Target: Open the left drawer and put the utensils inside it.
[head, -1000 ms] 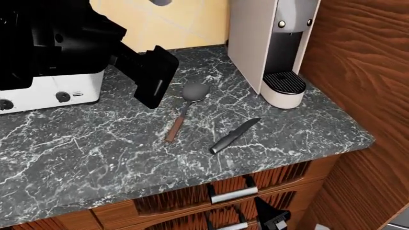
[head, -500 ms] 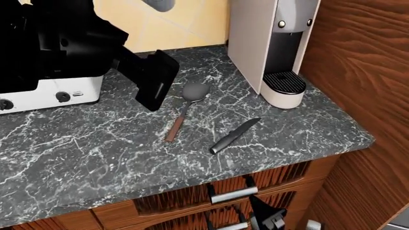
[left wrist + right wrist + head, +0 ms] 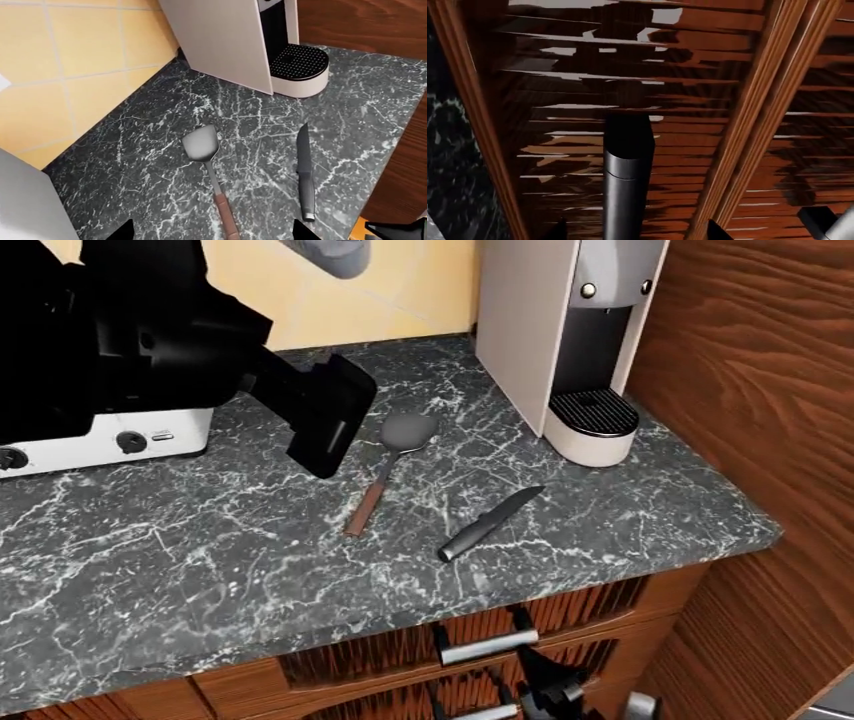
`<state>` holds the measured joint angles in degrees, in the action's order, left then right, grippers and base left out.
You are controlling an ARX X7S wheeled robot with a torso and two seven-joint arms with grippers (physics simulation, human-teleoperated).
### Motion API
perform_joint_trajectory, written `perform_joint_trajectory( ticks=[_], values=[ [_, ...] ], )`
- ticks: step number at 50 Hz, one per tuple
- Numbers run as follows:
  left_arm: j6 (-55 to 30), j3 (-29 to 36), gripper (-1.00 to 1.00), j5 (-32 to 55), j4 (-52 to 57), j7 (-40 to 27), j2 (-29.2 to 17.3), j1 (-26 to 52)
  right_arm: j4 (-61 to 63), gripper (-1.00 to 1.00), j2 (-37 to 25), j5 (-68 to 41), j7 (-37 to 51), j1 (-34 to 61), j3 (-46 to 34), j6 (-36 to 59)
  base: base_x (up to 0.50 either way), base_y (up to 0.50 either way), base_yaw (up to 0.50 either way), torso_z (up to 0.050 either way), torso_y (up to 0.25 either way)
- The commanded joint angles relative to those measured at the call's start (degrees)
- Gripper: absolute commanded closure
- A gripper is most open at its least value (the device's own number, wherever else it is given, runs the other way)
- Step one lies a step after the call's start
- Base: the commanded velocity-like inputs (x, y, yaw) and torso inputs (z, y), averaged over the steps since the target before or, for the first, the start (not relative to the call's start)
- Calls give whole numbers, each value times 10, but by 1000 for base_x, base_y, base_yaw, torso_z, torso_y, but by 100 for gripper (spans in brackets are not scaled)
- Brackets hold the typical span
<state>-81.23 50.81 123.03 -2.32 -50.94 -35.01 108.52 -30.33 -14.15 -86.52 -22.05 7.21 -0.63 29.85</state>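
The spoon (image 3: pixel 386 466), with a dark-grey bowl and a brown handle, lies on the marble counter; its bowl (image 3: pixel 201 144) also shows in the left wrist view. The dark-grey knife (image 3: pixel 490 523) lies to its right (image 3: pixel 305 172). My left gripper (image 3: pixel 324 448) hangs open above the counter just left of the spoon, and the spoon's handle lies between its fingertips (image 3: pixel 127 231). Under the counter edge is the reddish-brown left drawer (image 3: pixel 387 652), closed, with a silver bar handle (image 3: pixel 487 645). My right gripper (image 3: pixel 550 690) is open in front of it, the handle (image 3: pixel 625 190) standing between its fingertips (image 3: pixel 714 231).
A white toaster (image 3: pixel 107 430) stands at the back left, partly hidden by my left arm. A white coffee machine (image 3: pixel 574 330) stands at the back right. A tall wooden panel (image 3: pixel 761 390) walls the right side. A second handle (image 3: pixel 481 712) shows lower down.
My left gripper has drifted slightly down and to the right, toward the spoon. My right gripper has shifted a little left below the drawer handle. Spoon and knife have not moved.
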Motion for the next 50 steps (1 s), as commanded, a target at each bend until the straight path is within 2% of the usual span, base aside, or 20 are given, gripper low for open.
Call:
perform_joint_trajectory(
  ticks=[1,16,34,50],
  values=[
    [5,5,-100,-3,2,6,1,0,-65,-100,5,17,-8,41,-17,-1,0,0,0,0,0],
    [4,10,-100,-23,-7,24,10,1,-92,-100,15,30,0,77,-37,2,0,0,0,0,0],
    [10,17,-100,-34,-3,36,10,-3,-8,-100,22,14,44,66,-45,25,0,0,0,0,0],
    [14,24,-100,-39,-3,43,9,-4,-43,-100,26,16,42,115,-45,15,0,0,0,0,0]
  ],
)
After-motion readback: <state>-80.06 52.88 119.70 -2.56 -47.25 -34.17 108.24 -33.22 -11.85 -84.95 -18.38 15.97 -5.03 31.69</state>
